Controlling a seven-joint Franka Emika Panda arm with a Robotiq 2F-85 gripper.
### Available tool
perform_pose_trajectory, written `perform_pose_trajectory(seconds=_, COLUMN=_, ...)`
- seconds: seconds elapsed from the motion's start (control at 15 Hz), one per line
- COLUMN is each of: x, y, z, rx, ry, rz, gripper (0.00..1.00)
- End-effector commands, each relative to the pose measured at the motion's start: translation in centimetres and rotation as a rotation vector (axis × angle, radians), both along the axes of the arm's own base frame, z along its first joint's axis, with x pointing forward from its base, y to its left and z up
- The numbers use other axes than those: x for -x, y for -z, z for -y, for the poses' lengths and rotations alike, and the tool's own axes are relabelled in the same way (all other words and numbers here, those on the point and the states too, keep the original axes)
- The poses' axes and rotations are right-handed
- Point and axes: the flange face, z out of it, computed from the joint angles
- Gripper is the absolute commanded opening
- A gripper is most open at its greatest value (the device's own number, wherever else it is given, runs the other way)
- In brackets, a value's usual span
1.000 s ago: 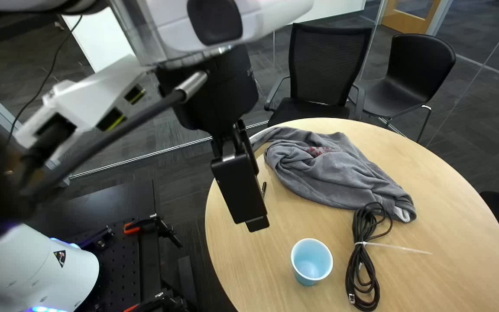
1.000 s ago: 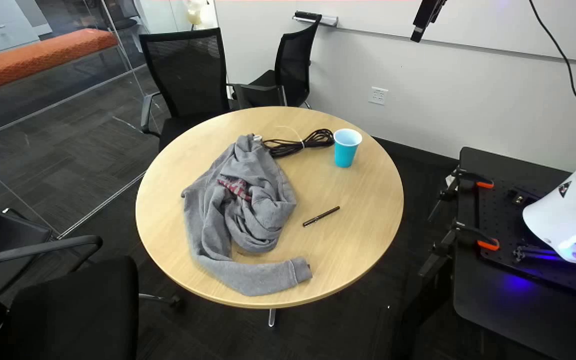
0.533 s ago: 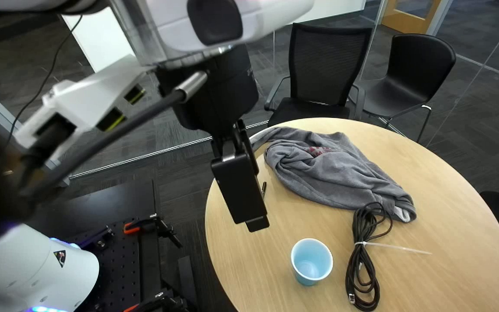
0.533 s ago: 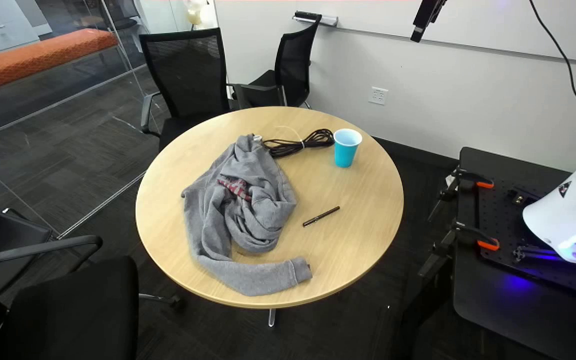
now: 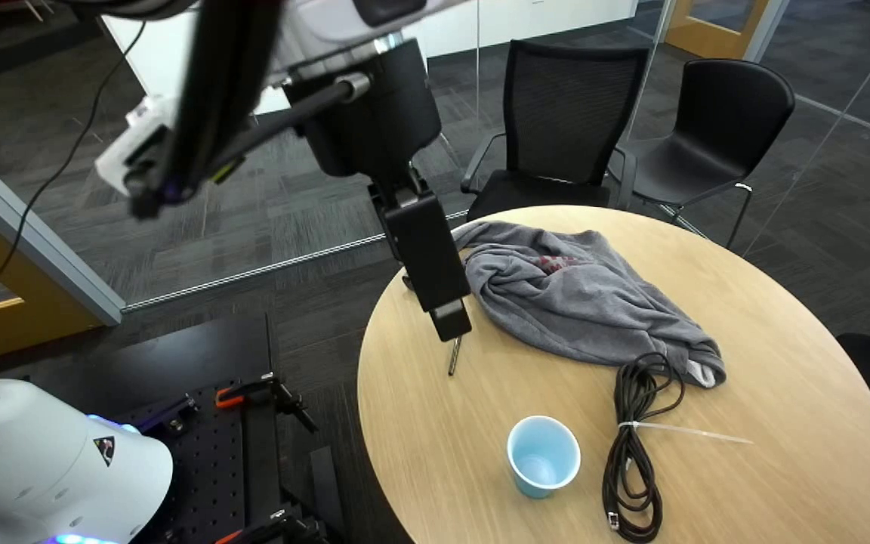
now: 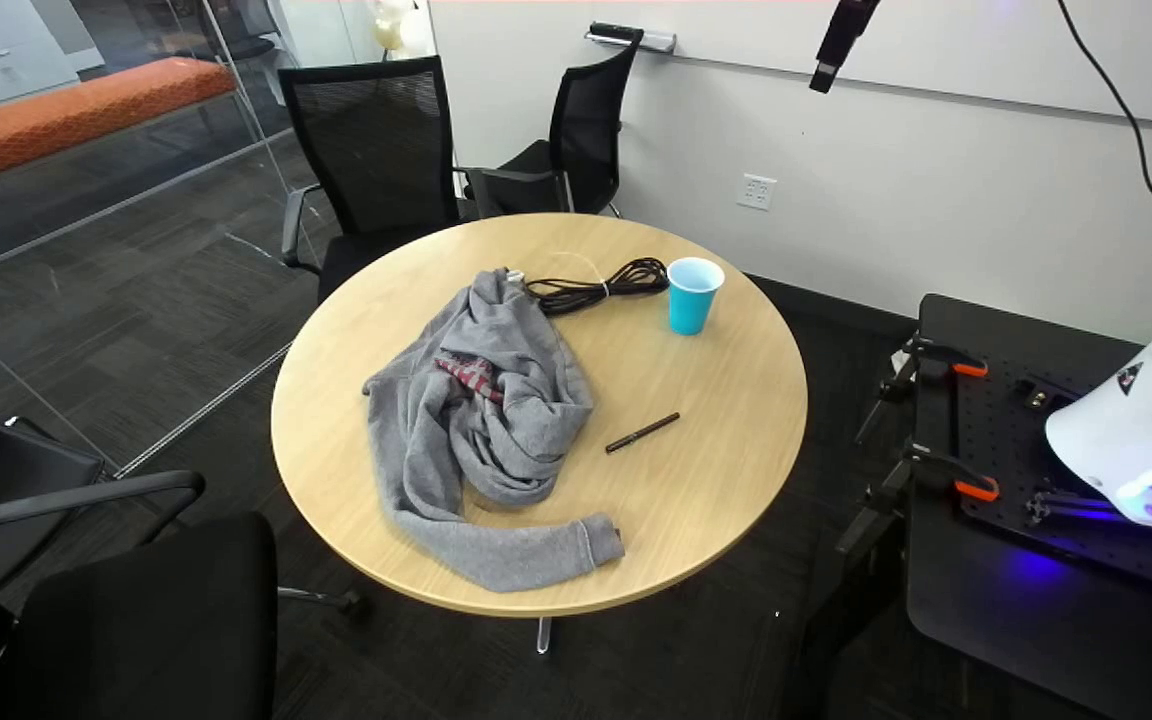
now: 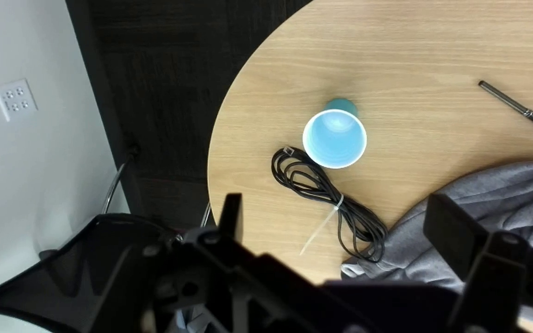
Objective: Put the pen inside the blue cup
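The pen [image 6: 642,433], a thin dark stick, lies flat on the round table. It also shows at the right in the wrist view [image 7: 516,105] and partly behind the gripper in an exterior view [image 5: 455,357]. The blue cup [image 5: 543,457] stands upright on the table and shows no pen inside. It also shows in the wrist view [image 7: 336,138] and in an exterior view [image 6: 693,300]. My gripper [image 7: 336,202] is open with nothing between its wide-apart fingers. It hangs high above the table, apart from pen and cup, as both exterior views show [image 5: 451,321] [image 6: 822,78].
A coiled black cable [image 5: 635,453] with a white tie lies close beside the cup. A crumpled grey cloth [image 6: 496,400] covers part of the round table [image 6: 736,480]. Black chairs [image 5: 571,121] stand around it. A white wall [image 7: 26,152] shows in the wrist view.
Over the last half second my gripper has moved up in an exterior view, baring more of the pen. It was still before that. The pen and the cup have not moved.
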Motion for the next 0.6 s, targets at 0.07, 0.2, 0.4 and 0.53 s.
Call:
perform_pose_trajectory(seconds=0.07, x=-1.8, y=0.7, z=-3.5, rx=0.042, ry=-0.22, rz=0.038, gripper=1.0)
perform_pose_trajectory(seconds=0.2, x=-2.8, y=1.5, z=-5.1, rx=0.055, ry=-0.33, rz=0.069, gripper=1.0)
perform_pose_trajectory(seconds=0.4, x=-4.5, y=3.0, z=-7.5, rx=0.046, ry=-0.496, rz=0.107, gripper=1.0)
perform_pose_trajectory(seconds=0.53, x=-5.8, y=4.3, z=-9.2, rx=0.045, ry=-0.608, rz=0.118, gripper=1.0)
